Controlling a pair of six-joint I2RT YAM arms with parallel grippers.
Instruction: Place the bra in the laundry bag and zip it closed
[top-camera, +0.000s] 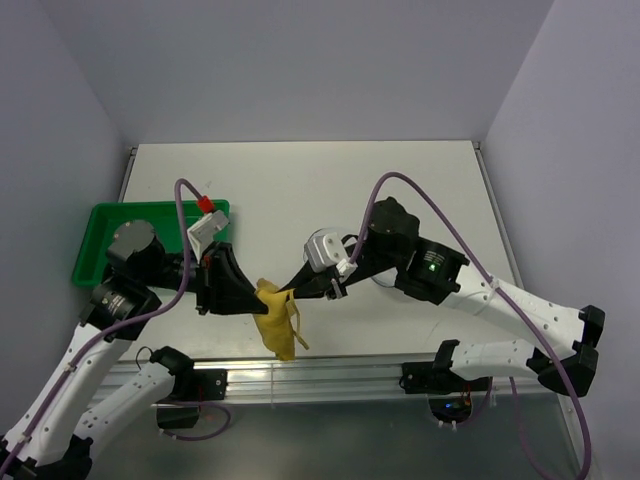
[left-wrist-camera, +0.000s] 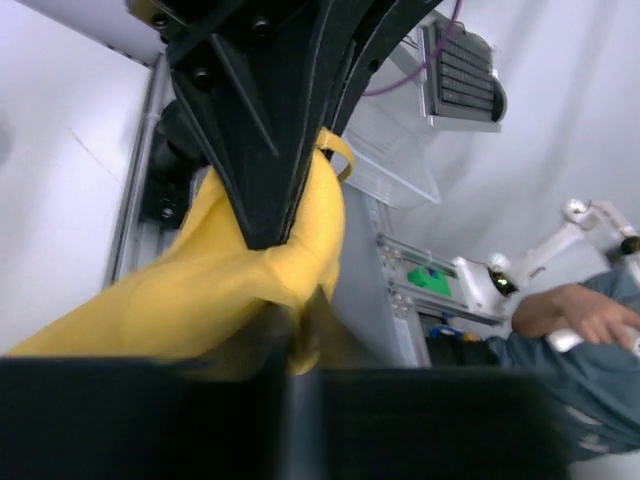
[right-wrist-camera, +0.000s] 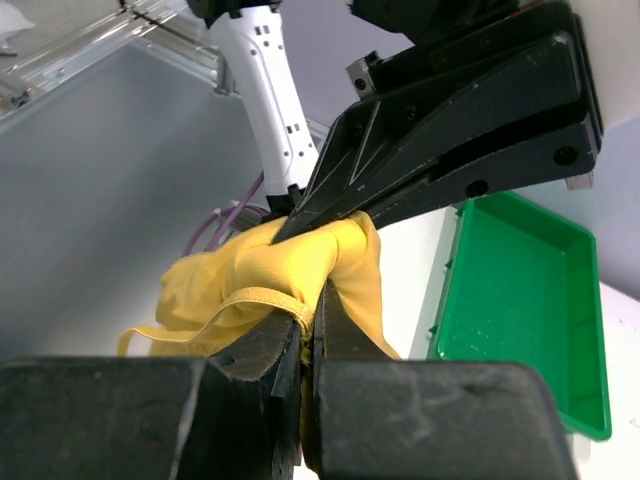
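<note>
Item, bra (top-camera: 276, 324): we are clamping it midair, left gripper (top-camera: 257, 291) from nine o'clock, right gripper (top-camera: 292, 293) from three; spreading gently advised.

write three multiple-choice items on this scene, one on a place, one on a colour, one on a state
1. Where does the green tray sit?
A. at the left side of the table
B. at the right side
C. between the arms

2. What colour is the bra?
A. white
B. mustard yellow
C. blue

3. How is the bra held?
A. lying loose in the tray
B. draped over an arm
C. pinched by the left tool and the right tool together

Answers:
1 A, the top view shows it at the table's left edge.
2 B, all three views show yellow fabric.
3 C, both wrist views show shut fingers clamping the fabric.
</note>
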